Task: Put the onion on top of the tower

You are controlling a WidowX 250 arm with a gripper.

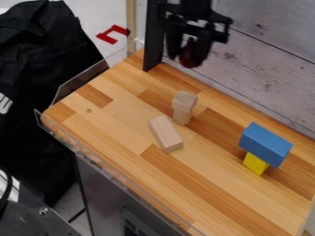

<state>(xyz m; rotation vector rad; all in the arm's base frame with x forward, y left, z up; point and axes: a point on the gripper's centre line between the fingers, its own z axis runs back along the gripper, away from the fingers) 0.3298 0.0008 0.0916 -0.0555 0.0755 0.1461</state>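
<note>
onion (189, 60), dark red, sits clasped between the fingers of the black gripper (191, 54), high up near the top edge and in front of the grey plank wall (265, 69). below, on the striped wooden tabletop (123, 120), a pale wooden block (184, 99) perches on a pale wooden cylinder (182, 116). just beside them a pale oblong block (166, 133) lies flat. well apart, to the right, a blue block (265, 144) rests tilted over a yellow block (254, 163). as for print, white marking (5, 104) shows on black cloth (43, 60) at the left, and pale lettering, cut off, on a dark panel (130, 219) under the front edge.
</note>
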